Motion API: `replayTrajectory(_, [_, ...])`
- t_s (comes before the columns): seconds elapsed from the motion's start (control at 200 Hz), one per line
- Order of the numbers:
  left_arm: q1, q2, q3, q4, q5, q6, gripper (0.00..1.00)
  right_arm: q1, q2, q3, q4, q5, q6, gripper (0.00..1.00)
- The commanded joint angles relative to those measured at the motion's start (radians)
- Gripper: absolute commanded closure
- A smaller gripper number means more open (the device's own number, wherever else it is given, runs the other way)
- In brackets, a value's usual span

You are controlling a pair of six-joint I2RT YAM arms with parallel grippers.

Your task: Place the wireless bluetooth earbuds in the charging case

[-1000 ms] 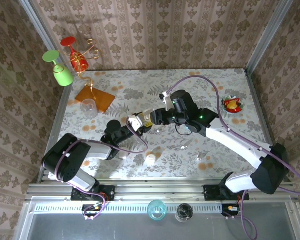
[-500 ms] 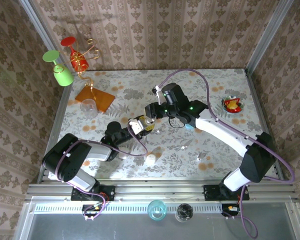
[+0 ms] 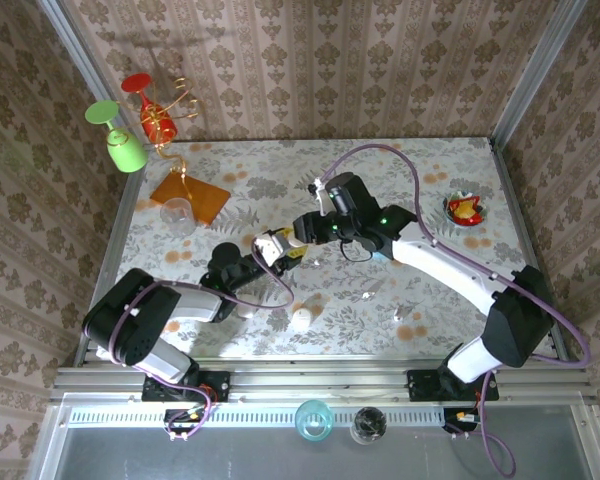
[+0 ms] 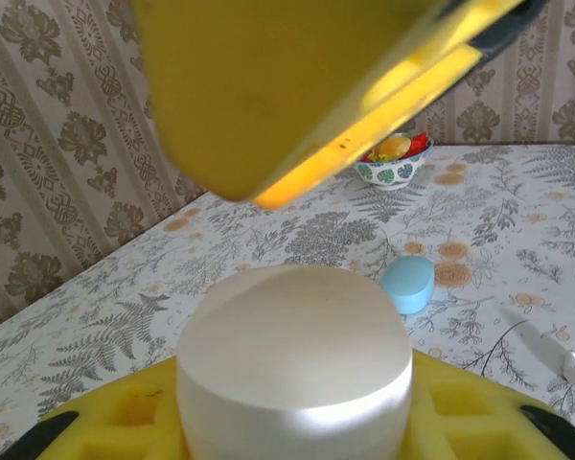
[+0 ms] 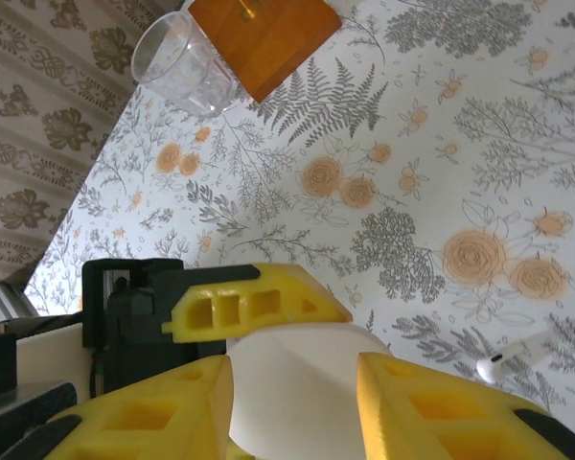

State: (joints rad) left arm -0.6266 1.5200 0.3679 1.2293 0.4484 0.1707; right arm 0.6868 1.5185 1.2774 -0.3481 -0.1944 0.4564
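Observation:
A white rounded charging case sits clamped between the yellow fingers of my left gripper, lifted over the table's middle. My right gripper meets it from the right. Its two yellow fingers are on opposite sides of the same case, but the right gripper is not yet shut on it. The case lid looks shut. One white earbud lies on the tablecloth just beyond the case. Two tiny white earbuds lie right of centre. The left gripper holds the case low in its view.
A teal pebble-like case rests beside the right arm, and a white pebble-like case lies near the front. A small bowl stands far right. A clear cup, orange board and coloured glasses stand back left.
The right arm has moved only a little, with its fingers around the case in the left gripper. The left gripper has barely moved.

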Motion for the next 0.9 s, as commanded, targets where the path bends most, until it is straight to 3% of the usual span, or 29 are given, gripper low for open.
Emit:
replayTrajectory(0.0, [0.007,-0.041,0.007,0.052,0.023,-0.061,0.68,-0.016,-0.077,-0.028,0.019,-0.028,0.049,0.55])
replayTrajectory(0.27, [0.018,-0.078,0.032,0.061,0.096,-0.198,0.66,-0.142,-0.156,-0.228,0.314,-0.350,0.343,0.41])
replayTrajectory(0.515, [0.019,-0.106,0.064,0.061,0.105,-0.265,0.67,-0.174,-0.134,-0.352,0.588,-0.501,0.572,0.37])
replayTrajectory(0.66, [0.019,-0.096,0.089,0.062,0.105,-0.280,0.68,-0.169,-0.068,-0.387,0.782,-0.572,0.714,0.41])
replayTrajectory(0.895, [0.018,-0.081,0.104,0.061,0.111,-0.279,0.68,-0.164,-0.040,-0.395,0.834,-0.583,0.762,0.60])
